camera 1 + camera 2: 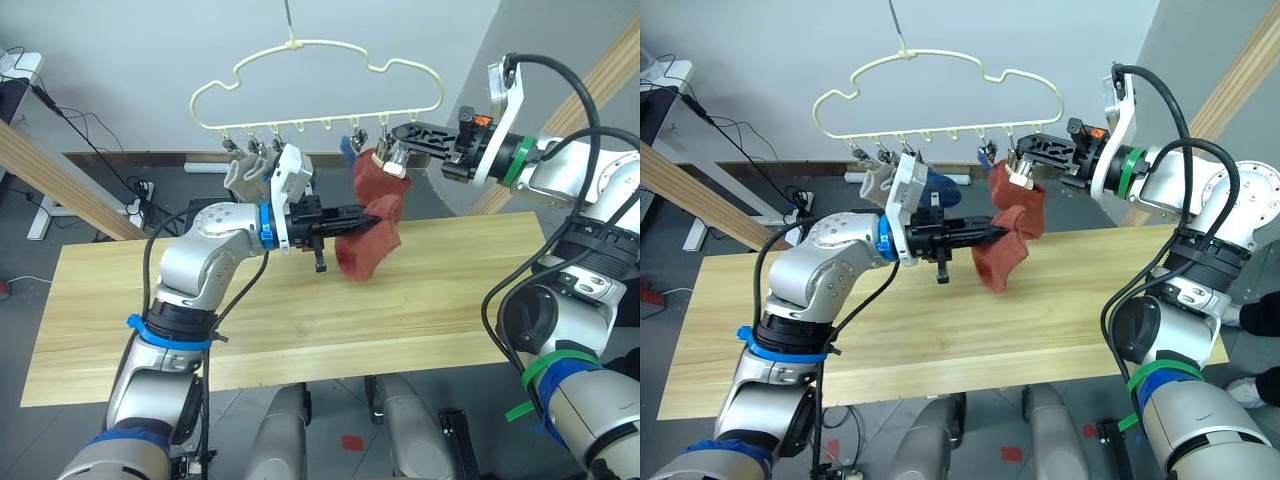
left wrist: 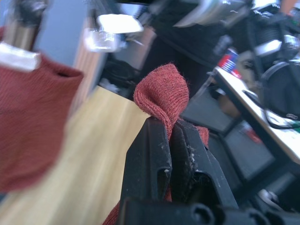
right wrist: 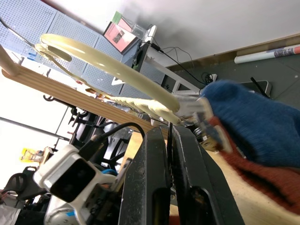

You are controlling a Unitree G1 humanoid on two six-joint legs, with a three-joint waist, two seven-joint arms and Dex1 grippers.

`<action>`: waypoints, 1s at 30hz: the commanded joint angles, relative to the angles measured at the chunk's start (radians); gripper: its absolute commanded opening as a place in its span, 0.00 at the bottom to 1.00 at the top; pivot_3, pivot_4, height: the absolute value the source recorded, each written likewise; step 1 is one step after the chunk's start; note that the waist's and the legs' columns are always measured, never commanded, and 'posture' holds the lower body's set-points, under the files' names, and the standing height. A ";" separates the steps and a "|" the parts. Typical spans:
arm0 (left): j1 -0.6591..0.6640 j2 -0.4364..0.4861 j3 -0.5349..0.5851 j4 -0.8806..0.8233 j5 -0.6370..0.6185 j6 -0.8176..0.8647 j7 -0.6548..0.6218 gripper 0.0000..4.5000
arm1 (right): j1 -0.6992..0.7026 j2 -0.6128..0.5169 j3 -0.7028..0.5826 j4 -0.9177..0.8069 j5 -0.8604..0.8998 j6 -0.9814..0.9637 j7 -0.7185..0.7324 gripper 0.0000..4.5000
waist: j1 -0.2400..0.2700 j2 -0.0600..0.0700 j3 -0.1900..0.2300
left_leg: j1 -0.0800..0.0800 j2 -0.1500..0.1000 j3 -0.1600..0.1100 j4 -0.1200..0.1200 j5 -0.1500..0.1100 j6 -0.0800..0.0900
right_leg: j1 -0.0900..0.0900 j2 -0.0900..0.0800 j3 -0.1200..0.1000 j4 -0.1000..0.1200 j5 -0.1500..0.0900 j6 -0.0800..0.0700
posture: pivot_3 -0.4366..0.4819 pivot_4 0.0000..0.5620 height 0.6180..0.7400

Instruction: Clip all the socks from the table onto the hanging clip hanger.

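Note:
A rust-red sock (image 1: 362, 252) hangs above the table (image 1: 300, 320), pinched at its upper edge by my left gripper (image 1: 365, 214), which is shut on it; the fold stands up between the fingers (image 2: 159, 93). Beside it, a second rust-red sock (image 1: 378, 180) dangles from a clip of the pale-yellow clip hanger (image 1: 320, 60). My right gripper (image 1: 392, 135) reaches in from the right at clip height, its fingers (image 3: 154, 178) closed on a metal clip (image 1: 1022, 175) just above that sock. Two grey socks (image 1: 245, 175) and a blue sock (image 1: 940, 185) hang from clips further left.
The hanger's hook hangs from a thin rod (image 1: 289, 20) in front of the grey wall. Slanted wooden beams stand at the far left (image 1: 60, 180) and far right (image 1: 600, 80). Cables and a power strip (image 1: 140, 195) lie on the floor behind the table.

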 commanded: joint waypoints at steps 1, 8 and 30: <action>-0.034 -0.021 0.002 0.013 0.033 -0.059 0.016 0.01 | -0.003 -0.001 -0.018 -0.033 0.077 0.008 -0.044 0.00 | -0.002 0.000 0.000 | 0.000 0.000 0.001 0.000 0.000 0.000 | 0.000 0.000 0.000 0.000 0.000 0.000 | 0.37 0.68 1.00; -0.062 -0.038 0.020 0.082 0.076 -0.125 0.034 0.01 | 0.002 -0.014 -0.009 -0.027 0.137 0.008 -0.097 0.00 | -0.012 0.000 0.000 | 0.000 0.000 0.001 0.000 0.000 0.001 | 0.000 0.000 0.000 0.000 0.000 0.000 | 0.37 0.69 1.00; -0.064 -0.017 0.068 0.002 -0.034 -0.047 -0.010 0.01 | 0.005 -0.036 -0.002 -0.001 0.115 -0.006 -0.123 0.00 | -0.013 0.000 0.000 | 0.000 0.000 0.001 0.000 0.000 0.001 | 0.000 0.001 0.000 0.000 0.000 0.000 | 0.38 0.70 1.00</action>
